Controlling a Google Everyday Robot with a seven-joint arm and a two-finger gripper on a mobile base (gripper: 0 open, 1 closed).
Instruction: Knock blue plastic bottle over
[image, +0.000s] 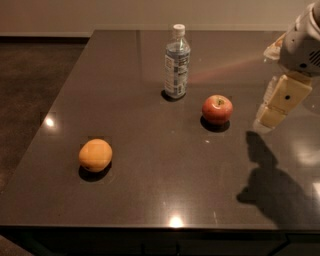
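That cream gripper (270, 117) (fully open) may clip the round red apple (217, 109) sitting between it and the slim bluish plastic bottle (177, 62).

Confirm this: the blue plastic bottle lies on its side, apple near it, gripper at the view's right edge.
Wrong. The camera view shows the blue plastic bottle standing upright, cap on top. The apple is near it and the gripper is at the right edge.
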